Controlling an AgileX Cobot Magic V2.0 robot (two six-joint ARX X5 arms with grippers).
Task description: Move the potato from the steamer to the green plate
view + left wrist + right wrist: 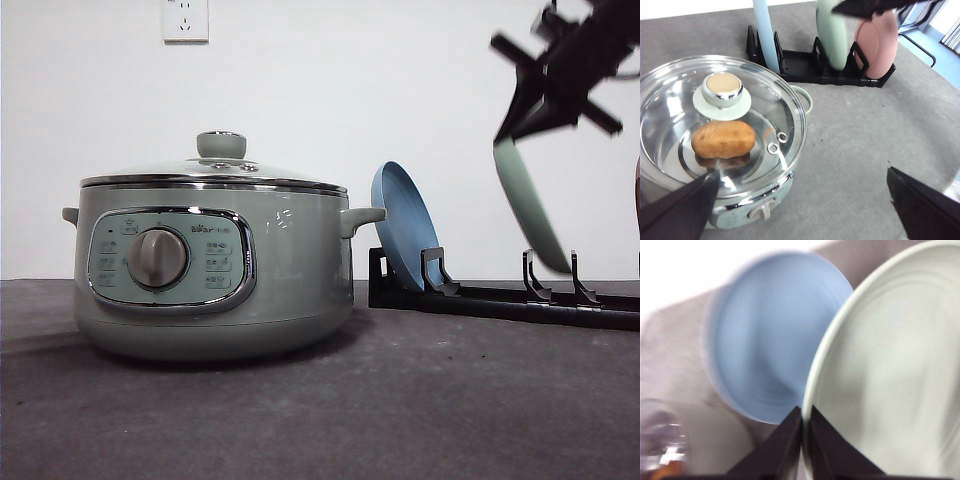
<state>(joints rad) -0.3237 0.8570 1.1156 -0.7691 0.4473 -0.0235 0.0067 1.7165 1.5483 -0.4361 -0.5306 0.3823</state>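
At the left of the front view we saw the steamer (212, 265) standing on the dark table (400, 410), its glass lid (720, 120) on and its green knob (221, 144) upright. Through that lid, in the left wrist view, the potato (723, 139) lay inside the pot, just beside the knob. The left gripper (805, 200) hung short of the pot with its fingers (680, 210) spread wide apart and nothing between them.

To the right of the steamer stood a black rack (500, 297). A blue plate (405, 225) leaned on edge in its nearest slot. Further right, the green plate (530, 205) was tilted, its lower edge close to the rack's posts; we could not tell whether it touched them. The right gripper (805, 427) was pinched onto the green plate's rim, its two fingers nearly together with the rim between them. A pink plate (875, 42) stood in the rack beyond the green one.
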